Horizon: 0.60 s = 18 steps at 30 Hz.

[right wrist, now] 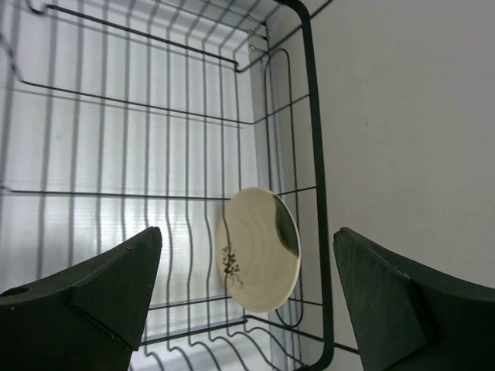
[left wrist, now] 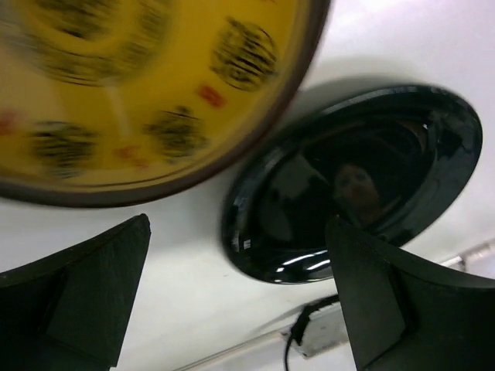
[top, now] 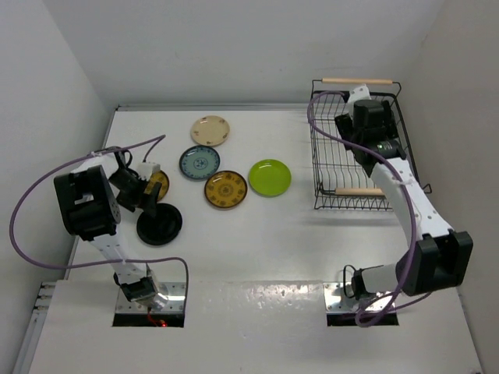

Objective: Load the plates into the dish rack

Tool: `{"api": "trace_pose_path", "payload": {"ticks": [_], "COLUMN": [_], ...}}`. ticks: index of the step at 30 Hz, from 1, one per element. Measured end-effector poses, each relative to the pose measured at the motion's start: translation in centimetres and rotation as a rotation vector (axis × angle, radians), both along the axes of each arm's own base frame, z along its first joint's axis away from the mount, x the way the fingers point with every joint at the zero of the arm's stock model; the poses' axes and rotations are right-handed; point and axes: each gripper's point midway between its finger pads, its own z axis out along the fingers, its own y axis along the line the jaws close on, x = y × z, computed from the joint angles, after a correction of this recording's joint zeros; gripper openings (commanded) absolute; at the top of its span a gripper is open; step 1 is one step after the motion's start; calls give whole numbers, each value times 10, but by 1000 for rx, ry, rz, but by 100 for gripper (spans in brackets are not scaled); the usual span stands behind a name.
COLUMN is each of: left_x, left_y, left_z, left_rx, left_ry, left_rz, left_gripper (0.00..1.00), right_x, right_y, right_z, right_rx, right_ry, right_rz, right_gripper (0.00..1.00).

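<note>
The right gripper (right wrist: 247,232) hangs above the dish rack (top: 327,156), jaws spread wide with nothing between them. Beyond the fingertips, the cream plate with a dark patch (right wrist: 259,249) stands on edge among the bottom wires. It is clear of both fingers (right wrist: 85,301) and just beside the rack's side wall. The black rim runs close past it on the right, and the open wire grid stretches away to the left.

The left gripper (left wrist: 238,224) is low over the table (top: 257,249), jaws likewise fully apart and holding nothing. Just ahead lie a brown-and-yellow patterned plate (left wrist: 139,85) and the black plate (left wrist: 356,185). Their rims are very near; I cannot tell whether they touch.

Farther toward the middle, the blue patterned plate (top: 199,162), the second brown-and-yellow plate (top: 226,189) and the lime green plate (top: 270,177) lie flat, clustered close. The beige plate (top: 210,130) lies behind them. Bare table separates the lime plate from the rack. The wall stands close on the left arm's outer side.
</note>
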Motion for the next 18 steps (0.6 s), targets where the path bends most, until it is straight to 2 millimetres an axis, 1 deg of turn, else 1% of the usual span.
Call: {"api": "trace_pose_path", "payload": {"ticks": [2,3,5,6,9,10,11,12,16,18], "left_x": [-12,-17,-19,-18,-17,-17,-17,-17,-23,-24], "left_y": [-6,-6,-4,-3,0,0,-1,-3,-18,-24], "left_z": [-11,-14,-15,-16,-20,-20,-21,-22,-18,-14], "left_rx": [-26,-25,-13,-5,9,10,4,-7,-81,-115], "left_ry": [46,74,83,86,96,97,96,95,115,121], "left_rz": [-6,-3,8,13,26,29,33,32,31,27], "left_gripper": [93,87,75,64,43,24,15,0,0,0], "right_x": [-6,-10,-17,-20,-27,-28,-29,-31,-34,-36], "right_y": [13,20,32,37,52,55,59,62,77,89], "right_z": [10,14,21,23,26,26,26,25,18,13], "right_rx": [23,32,47,53,71,76,82,87,105,121], "right_ry": [-30,-45,-69,-78,-95,-98,-100,-100,-85,-67], "right_rz": [33,51,86,100,145,152,163,168,209,242], "right_gripper": [91,91,91,91,91,91,91,91,91,91]}}
